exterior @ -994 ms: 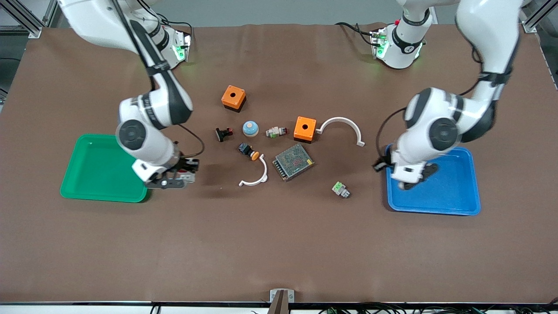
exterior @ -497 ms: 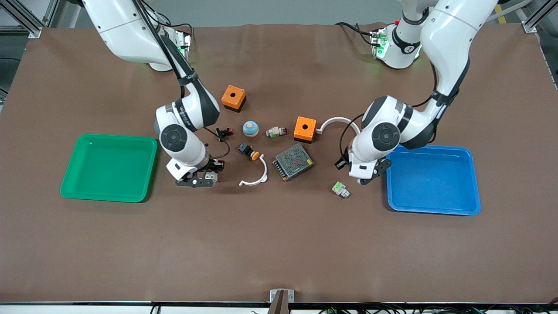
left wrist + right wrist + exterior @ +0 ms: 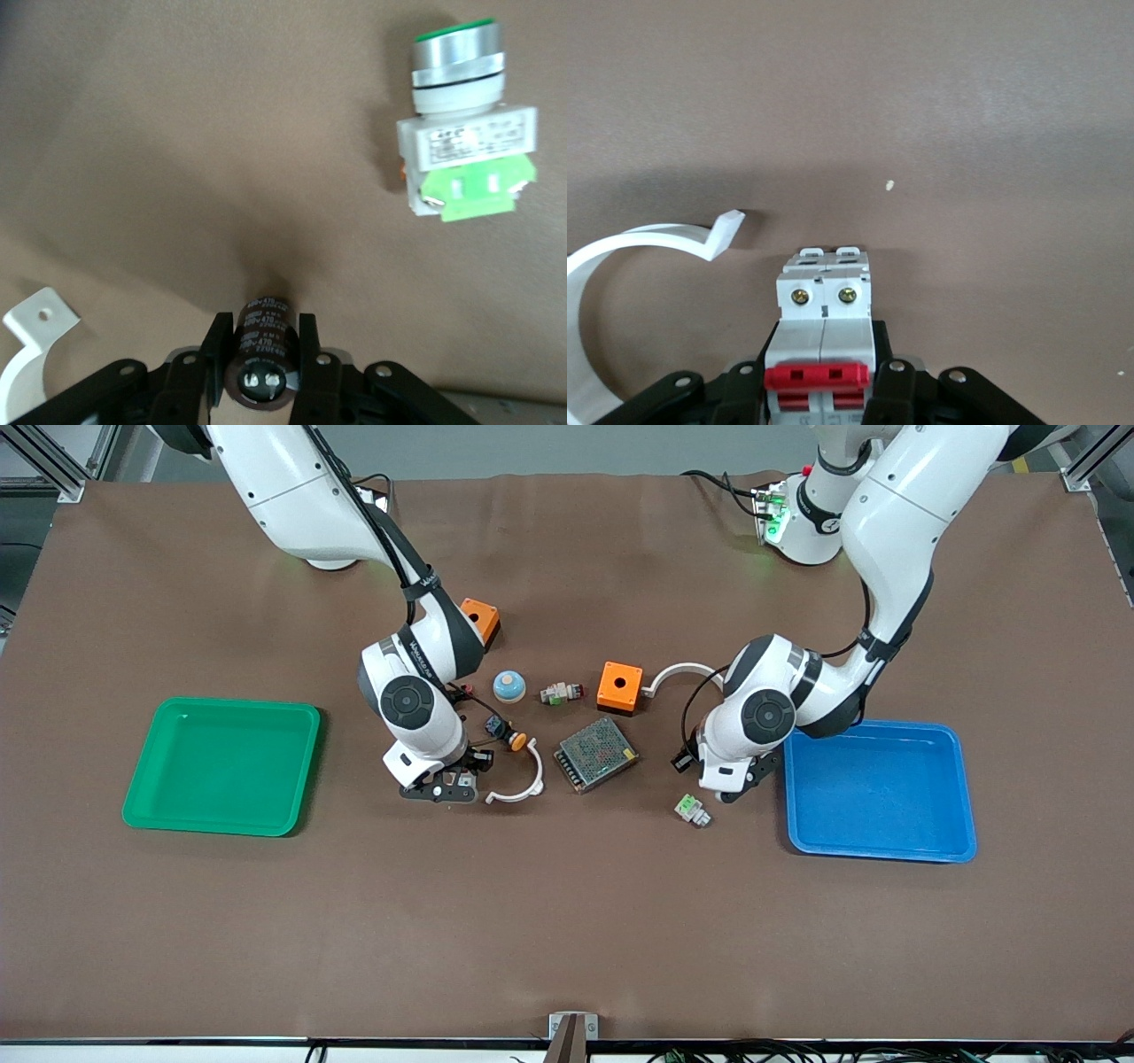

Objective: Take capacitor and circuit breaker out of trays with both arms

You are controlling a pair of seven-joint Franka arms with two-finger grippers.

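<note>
The capacitor [image 3: 263,350] and circuit breaker [image 3: 825,341] have both left their trays in the past couple of seconds. Clamped in the left gripper [image 3: 728,790] and right gripper [image 3: 443,788], they now hang over the table's middle; only setting down remains.

Bare table lies open nearer the front camera (parts crowd the middle), trays [image 3: 221,828] flanking.

Counted around the mesh-covered power supply [image 3: 596,755]: two trays, green [image 3: 221,766] and blue [image 3: 880,791]; two orange boxes [image 3: 619,686]; two white curved brackets [image 3: 518,788]; one capacitor [image 3: 263,350]; one circuit breaker [image 3: 823,341].
</note>
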